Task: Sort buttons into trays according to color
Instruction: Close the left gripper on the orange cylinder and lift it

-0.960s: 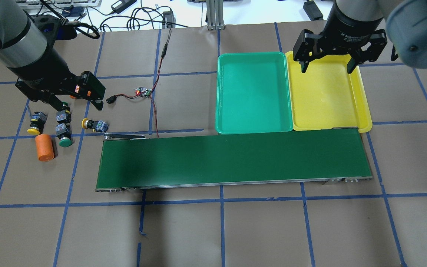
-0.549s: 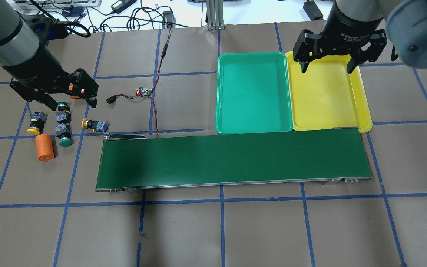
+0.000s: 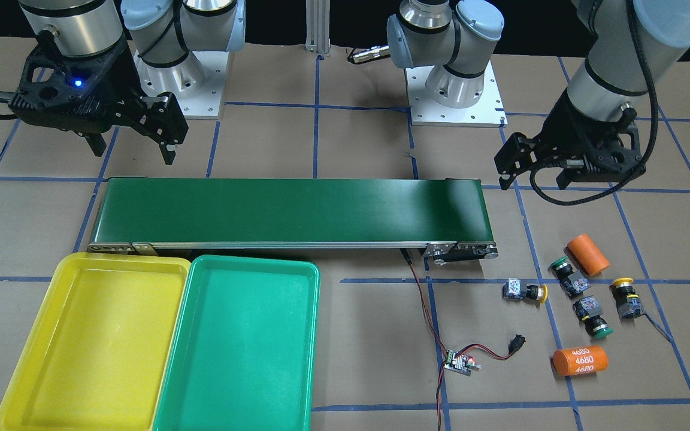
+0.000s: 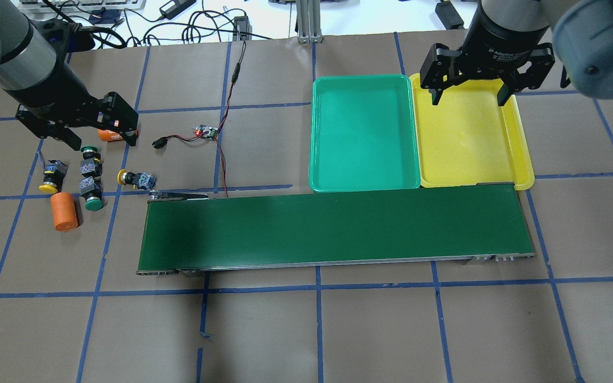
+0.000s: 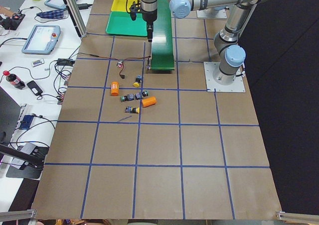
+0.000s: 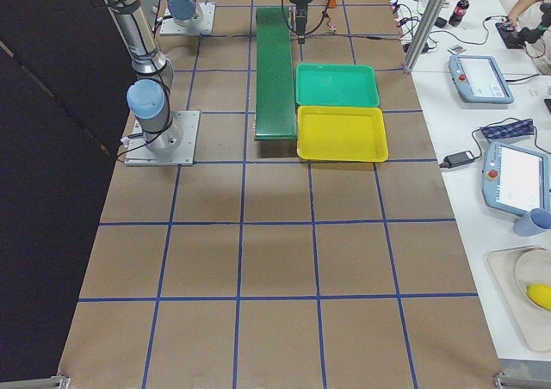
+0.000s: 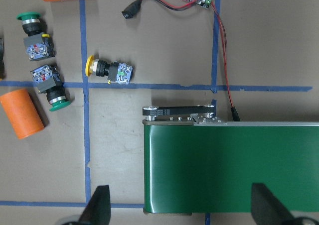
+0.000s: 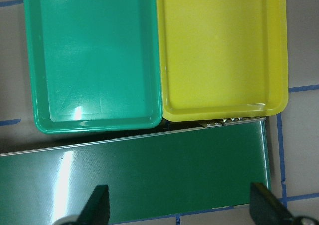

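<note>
Nothing sorted so far
All four small yellow- and green-capped push buttons (image 4: 89, 191) lie on brown paper (image 4: 264, 330) by the wide-open left gripper (image 4: 102, 142); right gripper (image 4: 468, 101), spread, looks empty over the shallow yellow plastic tray (image 4: 524, 159).

- A robotics lab: two arms (image 3: 608, 66) bolted through metal base plates (image 3: 481, 111) onto a broad desk (image 4: 381, 335).
- Brown paper (image 4: 498, 330) covers the desk, gridded with blue tape (image 4: 319, 330).
- Teach pendants (image 6: 479, 77), cables (image 4: 200, 26) and power adapters (image 6: 462, 158) lie on a white side bench (image 6: 435, 118).
- Aluminium frame posts (image 6: 426, 19) stand at the desk's edge; a small conveyor belt (image 4: 333, 226) lies on it.
</note>
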Robot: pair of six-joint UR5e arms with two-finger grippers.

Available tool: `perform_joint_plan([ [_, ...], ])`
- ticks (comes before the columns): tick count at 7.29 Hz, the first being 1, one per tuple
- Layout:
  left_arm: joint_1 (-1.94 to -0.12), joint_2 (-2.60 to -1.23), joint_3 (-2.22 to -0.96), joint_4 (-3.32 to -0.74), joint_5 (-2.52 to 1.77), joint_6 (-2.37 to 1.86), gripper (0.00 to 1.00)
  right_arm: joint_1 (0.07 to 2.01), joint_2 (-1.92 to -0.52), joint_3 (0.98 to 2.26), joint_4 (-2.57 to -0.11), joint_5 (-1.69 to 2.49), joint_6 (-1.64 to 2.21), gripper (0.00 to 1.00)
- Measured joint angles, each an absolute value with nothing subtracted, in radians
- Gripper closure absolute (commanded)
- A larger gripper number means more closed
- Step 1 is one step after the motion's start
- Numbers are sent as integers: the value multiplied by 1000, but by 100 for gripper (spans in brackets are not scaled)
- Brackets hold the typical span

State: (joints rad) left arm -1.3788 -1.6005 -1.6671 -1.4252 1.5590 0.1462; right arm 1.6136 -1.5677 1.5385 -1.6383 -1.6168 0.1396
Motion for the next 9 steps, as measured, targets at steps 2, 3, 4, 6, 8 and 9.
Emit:
perform_joint_plan([
  [2,-1331,-1705,-1653,-1298,1559,171,0,1615,-1569,1539,-1638,-1617,139,0],
  [3,-1300,-1780,-1639,-1208,1557,196,0,1615,-1569,1539,-1638,-1617,139,0],
  [4,-1278,-1866,-1613,-1114,1556,236,0,1615,-1569,1539,-1638,-1617,138,0],
  [6,-1257,-2027,-1496,-1035,1561,294,0,1615,-1569,1539,-1638,-1617,138,0],
  [8,-1246,-2158,-1407,-1024,1562,310,0,1615,-1568,1539,-1638,-1617,137,0],
  [9,-1240,-2205,-1384,-1021,1561,316,0,1615,-1567,1539,-1638,-1617,137,0],
])
